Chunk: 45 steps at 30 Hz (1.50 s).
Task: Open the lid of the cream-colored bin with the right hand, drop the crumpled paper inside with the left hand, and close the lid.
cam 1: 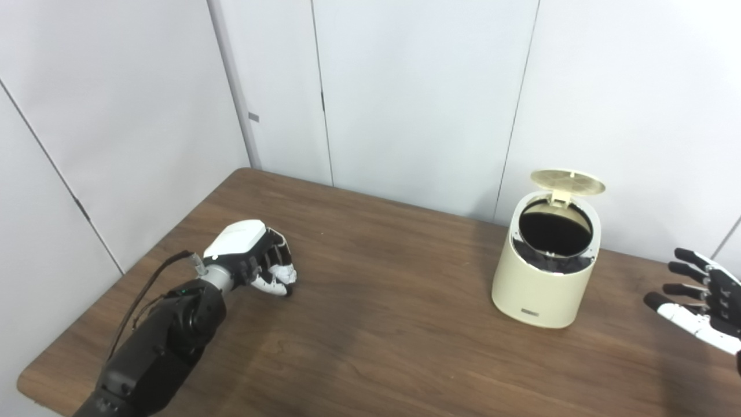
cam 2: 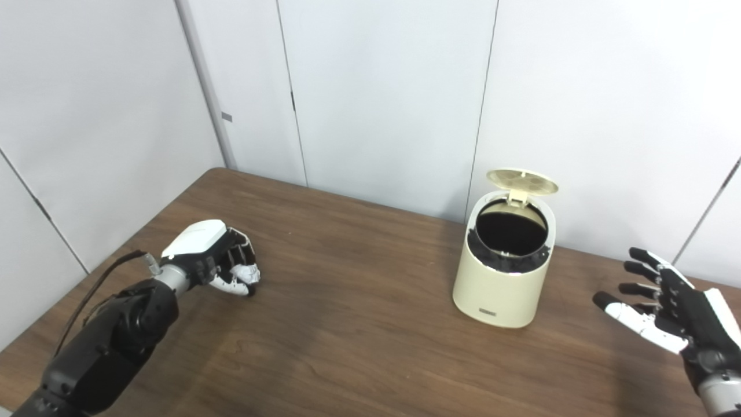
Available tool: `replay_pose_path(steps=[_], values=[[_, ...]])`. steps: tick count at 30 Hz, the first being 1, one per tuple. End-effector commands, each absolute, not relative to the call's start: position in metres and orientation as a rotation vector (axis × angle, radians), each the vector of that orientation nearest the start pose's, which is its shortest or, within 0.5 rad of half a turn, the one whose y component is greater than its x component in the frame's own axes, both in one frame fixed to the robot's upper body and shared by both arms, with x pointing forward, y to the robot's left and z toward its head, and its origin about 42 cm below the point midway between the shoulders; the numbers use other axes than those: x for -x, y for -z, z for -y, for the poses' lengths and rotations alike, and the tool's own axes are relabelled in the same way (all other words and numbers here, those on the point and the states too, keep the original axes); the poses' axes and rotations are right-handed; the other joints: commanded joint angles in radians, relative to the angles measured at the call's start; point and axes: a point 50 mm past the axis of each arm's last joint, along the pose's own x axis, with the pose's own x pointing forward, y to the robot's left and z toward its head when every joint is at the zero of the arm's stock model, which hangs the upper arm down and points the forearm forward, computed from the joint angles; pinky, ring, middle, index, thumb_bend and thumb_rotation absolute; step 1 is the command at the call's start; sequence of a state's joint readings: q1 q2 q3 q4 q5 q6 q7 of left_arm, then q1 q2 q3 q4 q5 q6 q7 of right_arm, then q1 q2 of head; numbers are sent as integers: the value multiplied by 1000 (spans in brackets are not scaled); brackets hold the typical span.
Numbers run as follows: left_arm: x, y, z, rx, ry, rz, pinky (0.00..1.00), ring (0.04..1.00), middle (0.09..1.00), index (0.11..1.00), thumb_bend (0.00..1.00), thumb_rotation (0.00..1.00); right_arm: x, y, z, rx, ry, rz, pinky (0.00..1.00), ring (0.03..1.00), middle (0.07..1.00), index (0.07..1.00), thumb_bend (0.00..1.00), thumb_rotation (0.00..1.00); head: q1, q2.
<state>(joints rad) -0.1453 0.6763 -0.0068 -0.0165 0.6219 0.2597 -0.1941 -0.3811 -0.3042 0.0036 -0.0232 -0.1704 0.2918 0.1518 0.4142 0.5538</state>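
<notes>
Right now my left hand (cam 1: 255, 258) sits low at the left of the frame on the brown wood-grain table (cam 1: 393, 324), fingers curled around the white crumpled paper (cam 1: 285, 273) — only a bit shows, so the grip looks firm but I can't be sure. At the right, the cream-colored round bin (cam 2: 502, 278) stands with its lid (cam 2: 523, 180) tipped up. My right hand (cam 2: 666, 315) hangs spread and empty, well apart from it.
</notes>
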Motion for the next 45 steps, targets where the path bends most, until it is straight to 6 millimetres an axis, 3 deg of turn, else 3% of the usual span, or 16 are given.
replay_pose_path(steps=[1, 5, 13, 17, 23, 25, 29, 35, 38, 45], values=[[-329, -205, -415, -1279, -33, -152, 481, 426, 485, 517, 502, 0, -401, -252, 279, 498, -80, 183, 594, 742, 836, 865, 584, 400, -1, 1], [-331, -221, -408, -1309, -22, -111, 464, 421, 471, 514, 503, 0, -400, -253, 278, 498, -82, 180, 595, 739, 835, 865, 582, 401, -1, 1], [-341, -283, -382, -1371, 3, 19, 423, 410, 485, 518, 502, 0, -402, -252, 274, 502, -82, 180, 566, 714, 830, 867, 589, 409, -20, -7], [-342, -328, -356, -1375, 2, 158, 379, 388, 473, 534, 499, 0, -403, -250, 272, 483, -90, 177, 591, 738, 841, 875, 567, 363, -20, -9], [-343, -362, -323, -1373, 8, 238, 358, 389, 467, 532, 500, 0, -403, -248, 268, 487, -96, 188, 603, 735, 837, 877, 537, 293, -42, -14], [-345, -368, -314, -1370, 16, 262, 355, 387, 464, 518, 501, 0, -402, -248, 266, 494, -97, 194, 613, 730, 833, 875, 521, 254, -58, -16], [-352, -379, -291, -1370, 50, 338, 358, 388, 462, 519, 501, 0, -404, -246, 263, 435, -132, 178, 718, 813, 867, 889, 478, 234, -101, -19], [-365, -378, -259, -1268, 109, 419, 354, 384, 469, 516, 501, 0, -413, -235, 255, 453, -121, 183, 693, 803, 860, 877, 516, 247, -182, -31], [-372, -374, -242, -1243, 131, 444, 361, 388, 471, 515, 501, 0, -417, -229, 248, 456, -117, 187, 583, 741, 836, 865, 582, 312, -223, -45], [-389, -364, -215, -1205, 166, 496, 347, 380, 472, 529, 499, 0, -418, -226, 233, 492, -117, 204, 598, 728, 828, 855, 561, 341, -318, -70]])
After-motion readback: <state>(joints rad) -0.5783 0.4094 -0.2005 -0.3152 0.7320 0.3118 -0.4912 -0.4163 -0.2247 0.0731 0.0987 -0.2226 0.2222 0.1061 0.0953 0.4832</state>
